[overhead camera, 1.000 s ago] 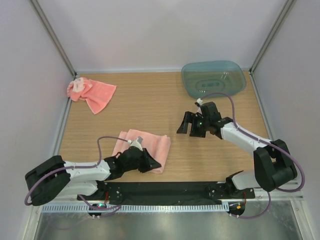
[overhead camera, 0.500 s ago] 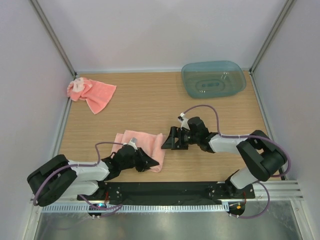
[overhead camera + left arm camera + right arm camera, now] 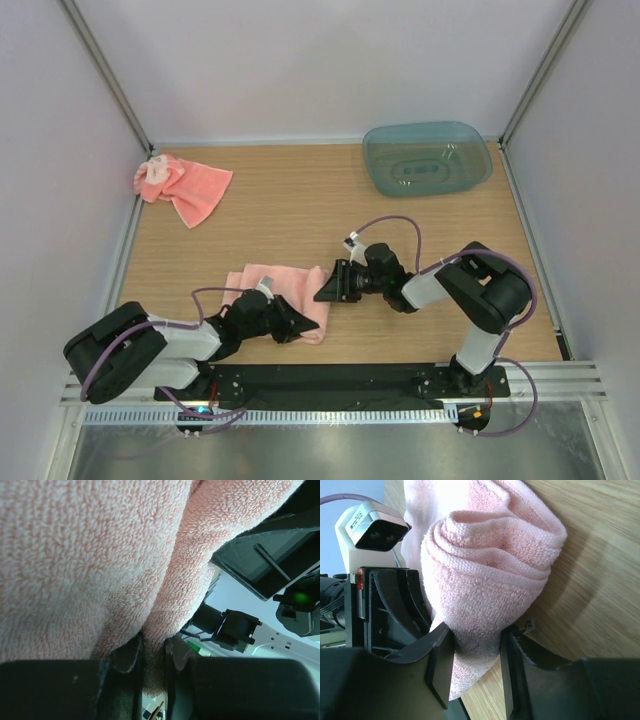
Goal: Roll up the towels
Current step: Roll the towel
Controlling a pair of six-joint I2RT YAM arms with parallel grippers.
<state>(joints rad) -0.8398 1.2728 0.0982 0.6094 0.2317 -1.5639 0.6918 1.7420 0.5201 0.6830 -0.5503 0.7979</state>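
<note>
One salmon-pink towel lies partly rolled on the wooden table near the front middle. My left gripper is low at its near edge, shut on a fold of the towel between the fingertips. My right gripper reaches in from the right. Its jaws press both sides of the rolled end of the towel, and the layers of the roll show as a spiral. The other towel lies crumpled at the back left corner.
A translucent blue-green tub stands at the back right. Bare wooden table lies between the two towels. Pale walls with metal posts close in the table. In the right wrist view the left arm's camera sits to the left of the roll.
The right arm has swung left and down to the near towel, and its jaws have closed from wide open onto the towel's right end. The left gripper has kept its hold.
</note>
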